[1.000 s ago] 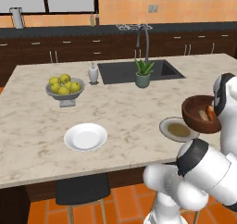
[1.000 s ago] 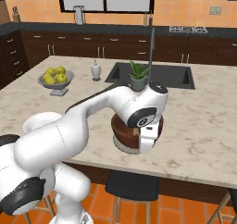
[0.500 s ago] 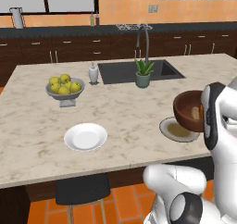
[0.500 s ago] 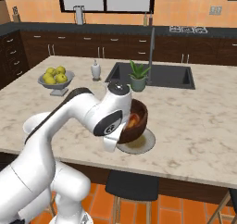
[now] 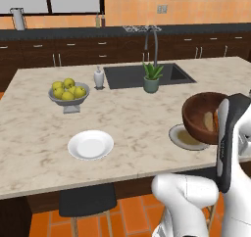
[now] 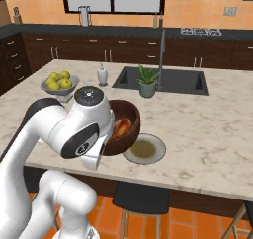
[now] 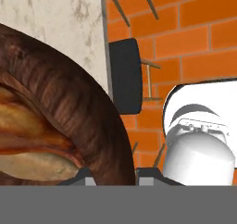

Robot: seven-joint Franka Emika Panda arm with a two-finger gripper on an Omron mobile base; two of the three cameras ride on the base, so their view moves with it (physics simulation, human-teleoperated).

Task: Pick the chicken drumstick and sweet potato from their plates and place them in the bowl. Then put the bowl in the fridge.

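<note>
The bowl (image 7: 69, 112) is held up by its rim, with the pincer (image 7: 113, 174) clamped tight on it. It has been swung back from over the grey-green plate (image 6: 144, 149), toward the counter (image 5: 127, 113) edge. Food (image 6: 121, 127) is seen inside the bowl, just past the pincer.

You're in a home kitchen, marble-topped island (image 5: 44, 133) with inset dark sink (image 5: 142, 75), dark wood cabinets (image 6: 99, 50), orange tiled floor (image 5: 137, 216), grey pedestal bowl of yellow-green apples (image 5: 68, 91), black stools (image 6: 143, 201).

White robot arm bent at the elbow, its wrist raised beside the bowl (image 6: 123, 128). The gripper (image 7: 113, 174) is clamped shut on the bowl's rim, one finger inside the wall and one outside, holding the bowl tilted.
</note>
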